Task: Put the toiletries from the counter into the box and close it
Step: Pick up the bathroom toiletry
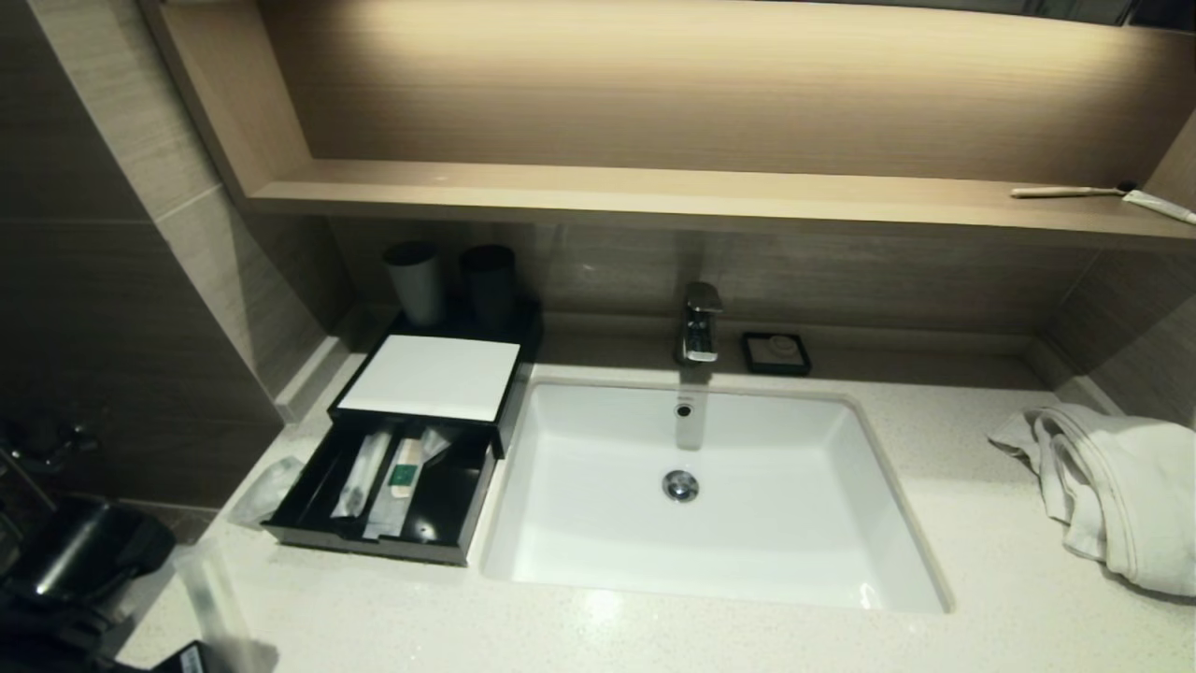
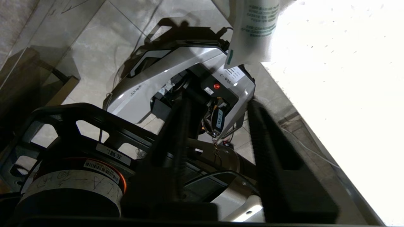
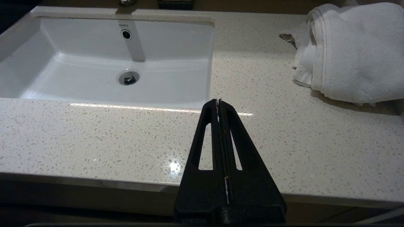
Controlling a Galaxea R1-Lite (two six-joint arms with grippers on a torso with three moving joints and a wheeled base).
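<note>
**One packet hangs off the edge, two are in the drawer**

The left gripper (image 2: 221, 151) sits low, off the near left corner of the surface (image 1: 654, 636), at about 7 o'clock from the basin (image 1: 794, 523). Its two fingers stand apart and nothing is between them. Just past them, a packet (image 2: 255, 34) with green print pokes out over the edge of the surface.

The box (image 1: 430, 374) is at 9 o'clock from the basin. Its drawer (image 1: 374, 542) is pulled out. Two long packets lie inside, and one has a green label (image 1: 406, 467). A short pouch (image 1: 266, 491) lies on the surface, touching the drawer's left side.

The right gripper (image 3: 218, 108) is shut and empty, waiting above the near edge at 5 o'clock from the basin.

What could go wrong? The packet at the edge could slide off and drop to the floor if the left gripper bumps it. These packets are thin and slippery, so a pinch may miss. The drawer may also jam if a packet sticks up.
</note>
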